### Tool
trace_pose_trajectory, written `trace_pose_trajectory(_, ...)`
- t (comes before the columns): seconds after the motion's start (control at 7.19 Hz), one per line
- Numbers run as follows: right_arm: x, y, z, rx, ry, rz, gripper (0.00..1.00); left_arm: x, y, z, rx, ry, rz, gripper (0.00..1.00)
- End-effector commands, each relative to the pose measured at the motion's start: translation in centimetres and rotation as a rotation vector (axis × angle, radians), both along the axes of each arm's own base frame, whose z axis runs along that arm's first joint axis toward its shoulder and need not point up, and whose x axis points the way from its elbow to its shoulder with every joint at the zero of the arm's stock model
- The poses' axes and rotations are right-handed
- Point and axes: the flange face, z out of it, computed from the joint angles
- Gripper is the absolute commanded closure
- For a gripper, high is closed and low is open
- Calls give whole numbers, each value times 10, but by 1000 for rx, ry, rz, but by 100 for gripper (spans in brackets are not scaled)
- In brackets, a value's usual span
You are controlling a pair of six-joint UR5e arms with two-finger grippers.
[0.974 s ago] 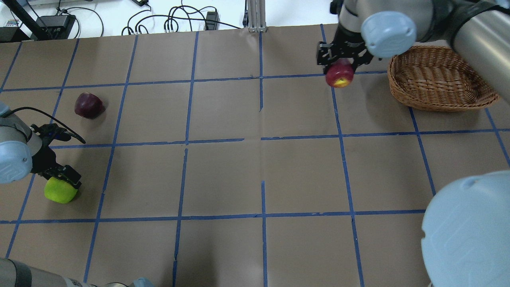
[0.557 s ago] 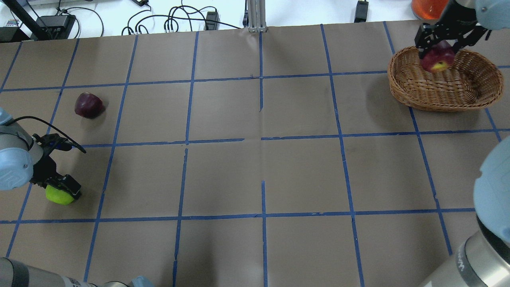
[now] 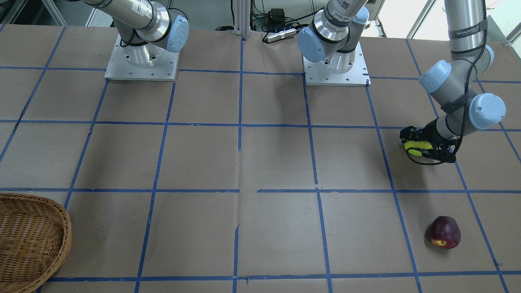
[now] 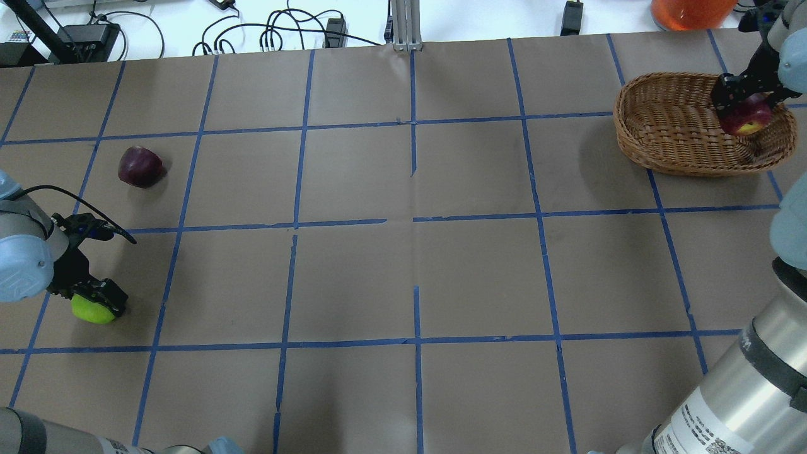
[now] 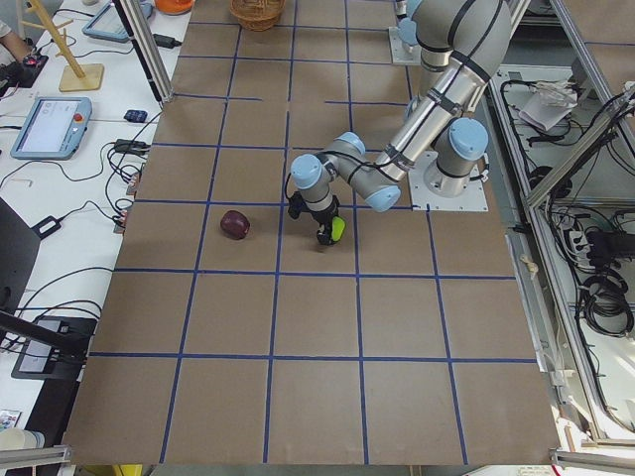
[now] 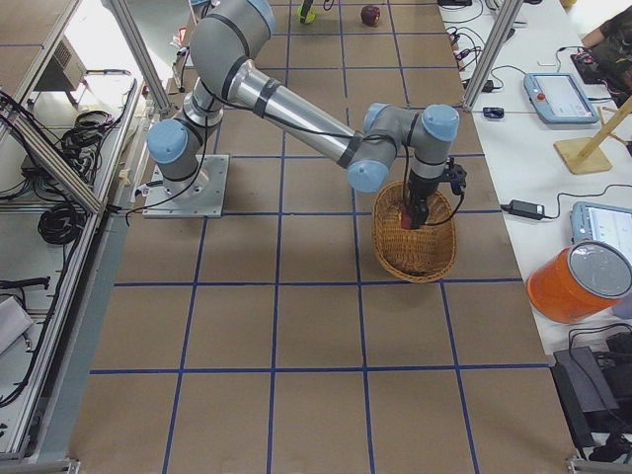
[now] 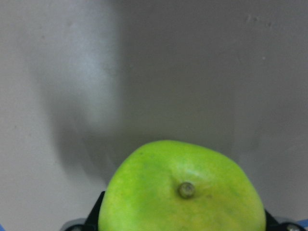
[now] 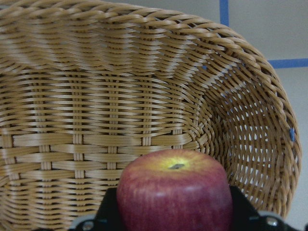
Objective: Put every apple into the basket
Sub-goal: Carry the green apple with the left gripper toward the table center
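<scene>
My left gripper (image 4: 93,305) is closing around the yellow-green apple (image 4: 88,311) low at the table's left edge. It also shows in the front view (image 3: 416,147) and fills the left wrist view (image 7: 183,192). My right gripper (image 4: 748,108) is shut on the red apple with a yellow patch (image 4: 748,120) and holds it inside the right end of the wicker basket (image 4: 668,129). The right wrist view shows this apple (image 8: 175,192) just above the basket's woven floor (image 8: 96,106). The dark maroon apple (image 4: 140,166) lies free on the table, beyond the left gripper.
Blue tape lines grid the brown table. An orange container (image 4: 690,11) stands behind the basket, off the table. Cables and power supplies (image 4: 88,34) lie along the far edge. The arm bases (image 3: 140,61) stand at the robot's side.
My right gripper has carried the red apple rightward, from left of the basket to inside its right end. My left gripper has sunk a little lower over the green apple.
</scene>
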Motion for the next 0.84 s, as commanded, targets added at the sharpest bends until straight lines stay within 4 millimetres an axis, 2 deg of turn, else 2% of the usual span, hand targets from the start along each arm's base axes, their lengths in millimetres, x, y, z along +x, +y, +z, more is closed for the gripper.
trace_pose_trajectory(0.0, -10, -12, -23, -30, 28, 5, 91, -34, -31, 22, -98, 9, 16, 54)
trace_pose_trajectory(0.14, -12, -13, -33, -19, 23, 4, 69, -57, -43, 33, -133, 12, 32, 54)
trace_pose_trajectory(0.28, -12, -14, -33, -21, 20, 10, 1, -86, -50, 31, -179, 108, 74, 54)
trace_pose_trajectory(0.42, -13, -14, -32, -18, 25, 11, 0, -117, -53, 31, -188, 171, 143, 54)
trace_pose_trajectory(0.56, -12, -12, -22, -17, 21, 10, 0, -162, -56, 30, -178, 205, 213, 54)
trace_pose_trajectory(0.7, -9, -7, -2, -19, 18, 10, 0, -214, -61, 32, -165, 234, 312, 53)
